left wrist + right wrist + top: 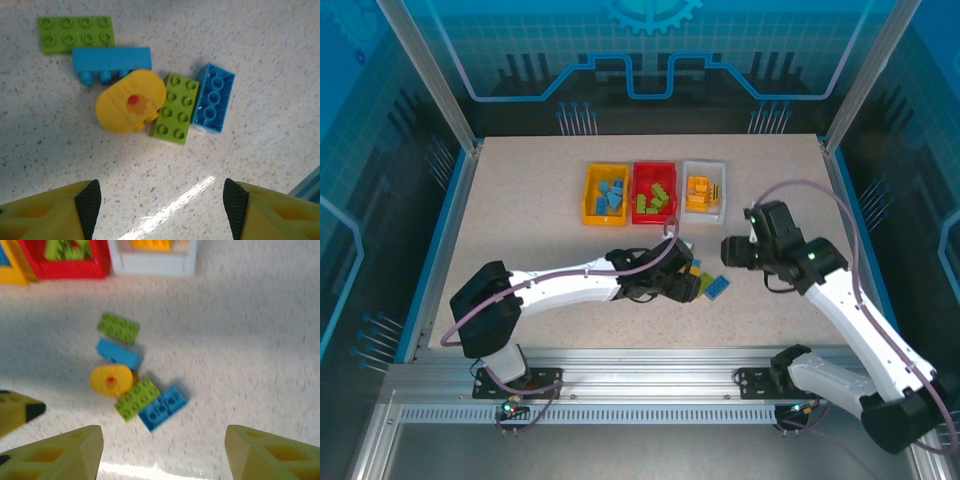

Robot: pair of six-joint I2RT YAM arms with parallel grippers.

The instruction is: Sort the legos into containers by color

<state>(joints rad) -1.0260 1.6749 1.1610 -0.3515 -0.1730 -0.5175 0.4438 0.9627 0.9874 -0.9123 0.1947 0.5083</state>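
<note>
Left gripper (160, 210) was set with its two fingers wide apart and empty, low over the speckled table (270, 45). Directly ahead of the opening lay one cluster of five loose legos: two green, two blue, one yellow.

1. Nearest the fingers was the round yellow piece (131, 101), with a red mark on its upper face.
2. To its right, touching it, lay the green brick (174, 108), studs up, eight counted.
3. Against the far side of that brick lay the overturned blue brick (214, 98), hollow underside up.
4. Beyond the yellow piece, touching it, lay the blue brick on its side (111, 61), studs pointing back toward the fingers.
5. Farthest out was the flat green plate (76, 34), eight studs up, just beside the blue brick on its side.

Right gripper (165, 455) was likewise spread open and empty, raised above the table, with the same five pieces ahead of it.

Well beyond the cluster, three containers stood in one row, side by side: the yellow bin (588, 195) holding blue bricks, the red bin (654, 166) holding green bricks, and the white bin (705, 165) holding yellow-orange bricks. The bricks inside each bin were too small to count.
</note>
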